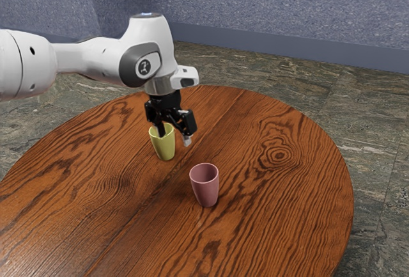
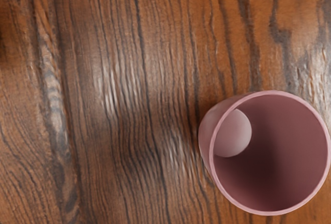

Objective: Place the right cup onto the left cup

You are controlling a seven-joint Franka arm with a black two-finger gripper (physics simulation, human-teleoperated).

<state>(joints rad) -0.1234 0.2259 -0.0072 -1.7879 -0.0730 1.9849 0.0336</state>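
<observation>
Across the exterior view, reached in from between nine and ten o'clock with a white arm (image 1: 96,56), bent at the wrist and pointed down over the table (image 1: 275,194). Held the black gripper (image 1: 174,138) open, with fingers (image 1: 187,141) spread well apart and nothing clamped between them. Overlapped the mouth of the yellow cup (image 1: 165,150) with one finger; could not tell whether it touched. Counted one arm, one gripper, one table and two cups: one yellow, one pink. Found the pink cup (image 1: 206,190), the right one, upright on the wood, between four and five o'clock from the yellow. Noted the yellow cup upright too, close by the gripper and partly hidden by it. Saw stone-like floor (image 1: 370,130) around the table and a speckled blue-grey wall (image 1: 255,8) at twelve o'clock.

From the wrist view, looked down into the pink cup's open mouth, and onto a paler round patch (image 2: 234,133) inside. Counted one cup, set on dark-grained wood near a pale band (image 2: 54,94) in the grain.
</observation>
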